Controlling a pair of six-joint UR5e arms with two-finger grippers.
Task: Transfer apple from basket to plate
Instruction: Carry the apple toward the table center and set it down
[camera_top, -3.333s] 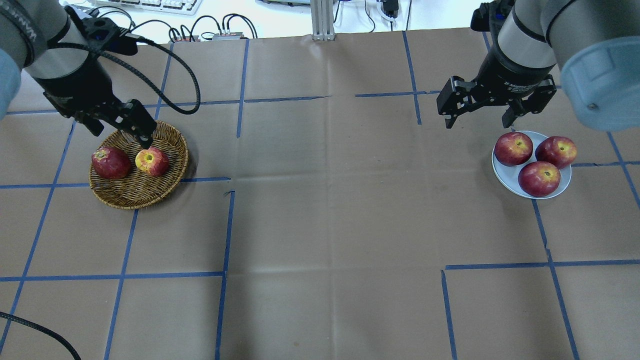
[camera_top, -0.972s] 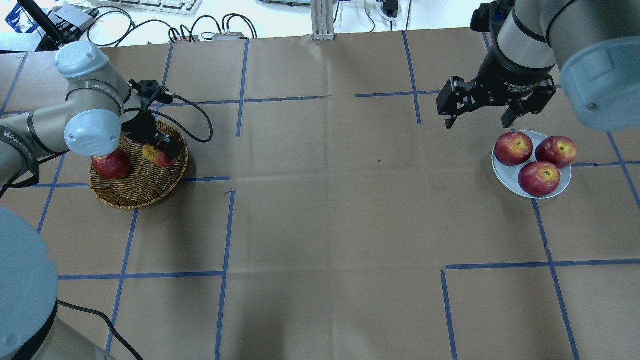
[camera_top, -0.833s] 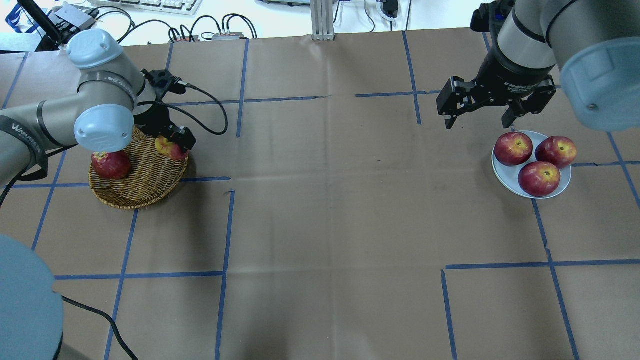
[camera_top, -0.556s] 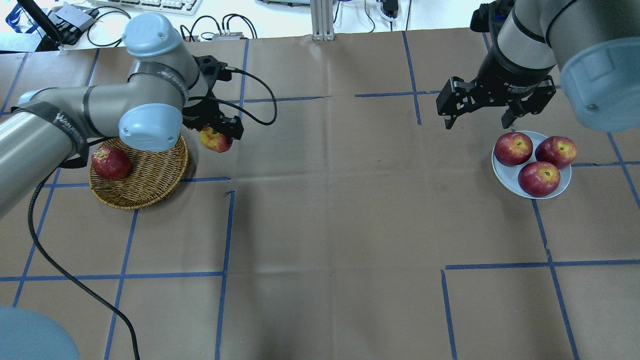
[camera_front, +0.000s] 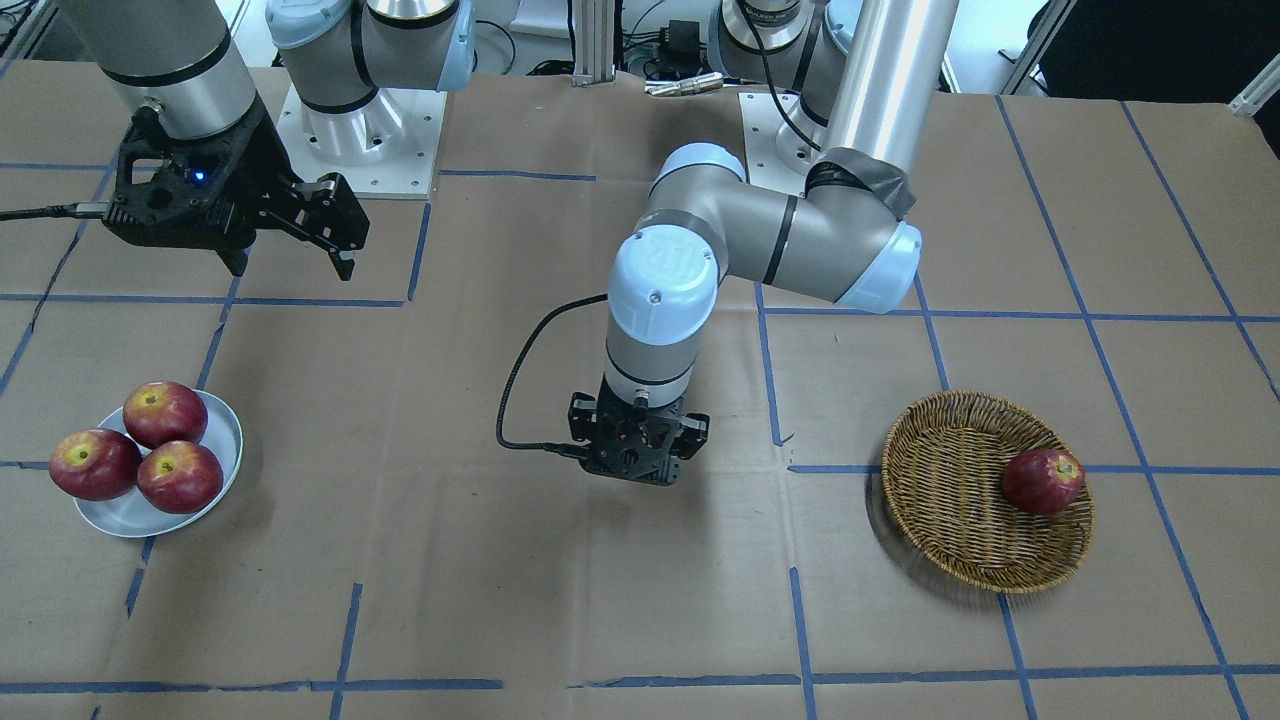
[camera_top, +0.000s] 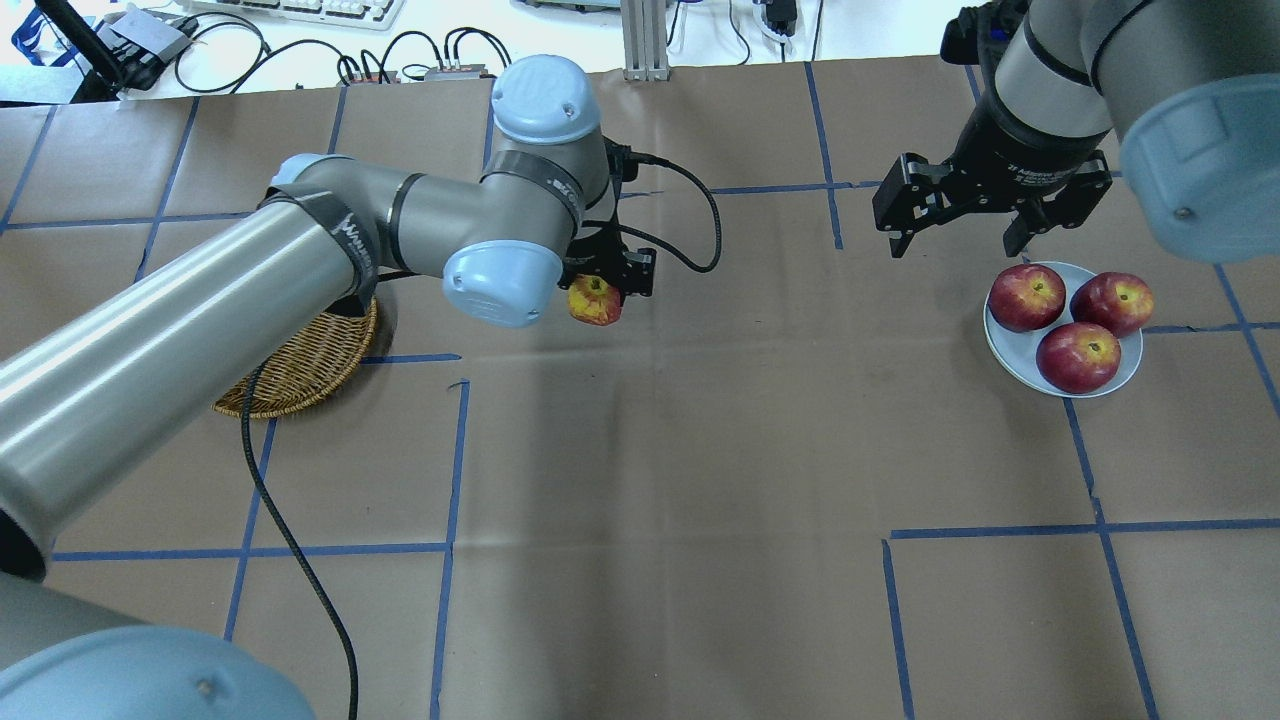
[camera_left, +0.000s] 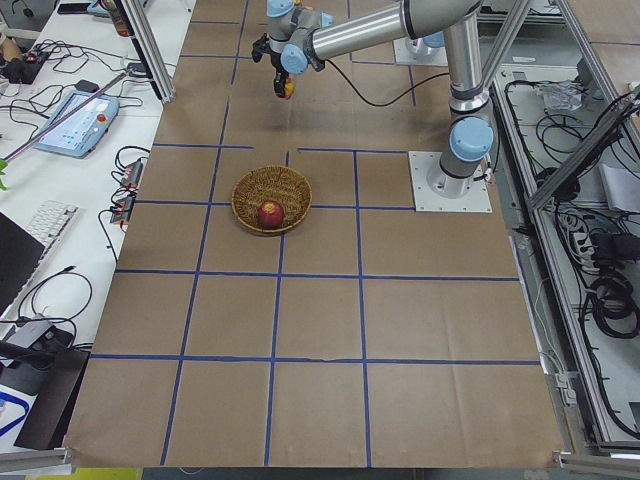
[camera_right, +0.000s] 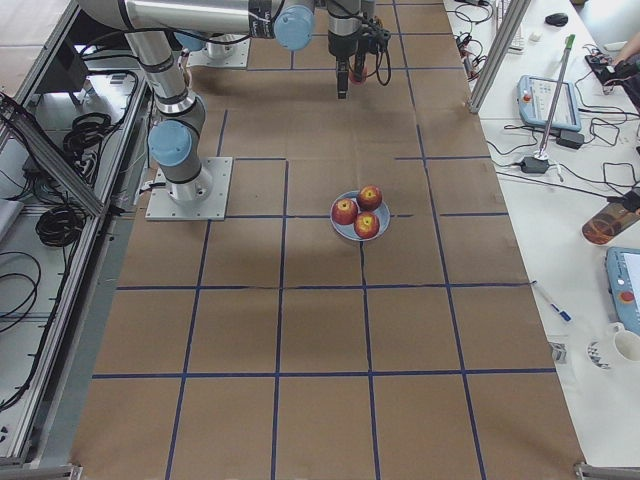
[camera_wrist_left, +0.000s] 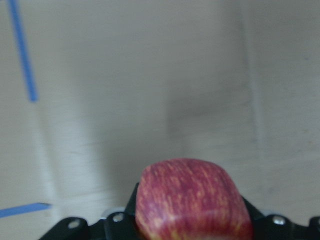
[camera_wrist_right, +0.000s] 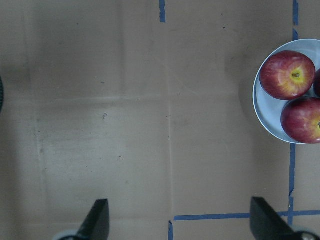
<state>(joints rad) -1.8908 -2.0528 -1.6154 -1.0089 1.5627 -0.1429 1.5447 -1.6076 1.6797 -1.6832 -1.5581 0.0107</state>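
- The left gripper (camera_top: 598, 294) was shut on the apple (camera_wrist_left: 192, 200), one finger on each flank, and held it clear of the table.
- The apple hung over the middle of the table, between the basket (camera_front: 950, 520) and the plate (camera_top: 1008, 352), and well apart from the plate.
- The right gripper (camera_top: 958, 240) stood wide open and empty, just beyond the plate's far rim.
- One dark apple (camera_front: 1043, 481) lay in the basket; three apples (camera_top: 1078, 357) crowded the plate.
- The apple looked firm, smooth and round, so probably of moderate weight, stiff enough for a solid squeeze, yet apt to slip or roll.
- The best hold was likely across its widest part, as the wrist view seemed to show; a grip nearer the stem or base might let it squirt out.
- It would probably bruise if dropped, so a low, gentle release seemed wise.
- Only a bare strip remained on the plate, on the side toward the table's middle; set down there, the apple could roll off the shallow rim or nudge its neighbours.
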